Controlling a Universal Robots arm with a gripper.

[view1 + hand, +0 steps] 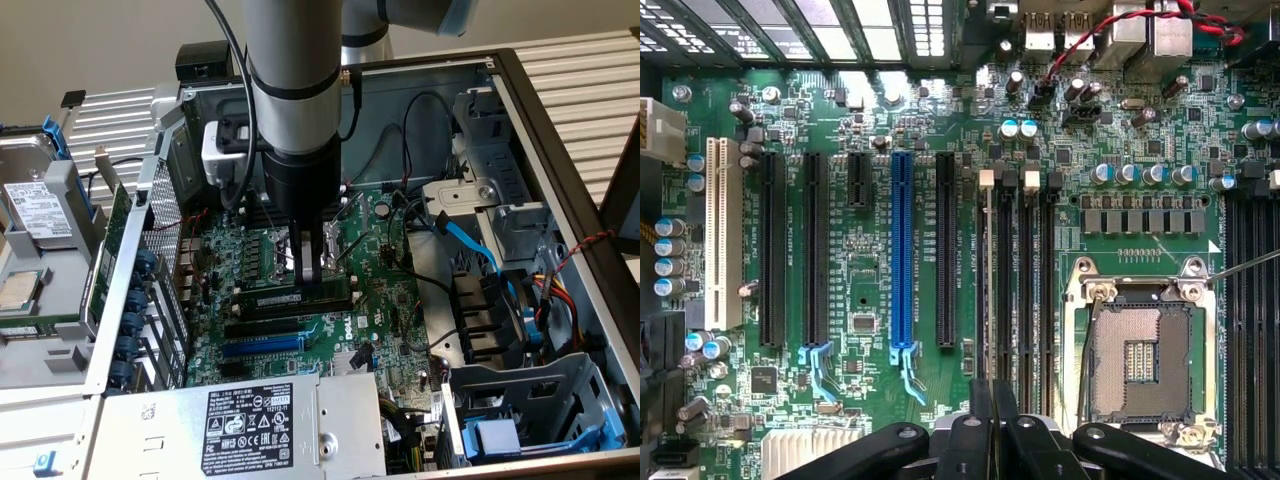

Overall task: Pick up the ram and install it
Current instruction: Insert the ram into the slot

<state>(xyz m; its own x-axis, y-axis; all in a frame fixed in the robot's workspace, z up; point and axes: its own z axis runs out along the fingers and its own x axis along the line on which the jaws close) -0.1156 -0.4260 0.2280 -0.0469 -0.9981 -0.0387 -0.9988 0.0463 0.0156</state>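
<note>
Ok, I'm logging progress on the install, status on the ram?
Hand low over the motherboard, shut on the ram. Ram upright along a black memory slot; seating can't be judged. No cable across that slot.

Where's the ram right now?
In the exterior view the ram lies right under the hand, between the CPU socket and the blue slot.

Dark-green ram [285,298], blue slot [902,250]

Motherboard [378,312] printed "DELL"
</note>
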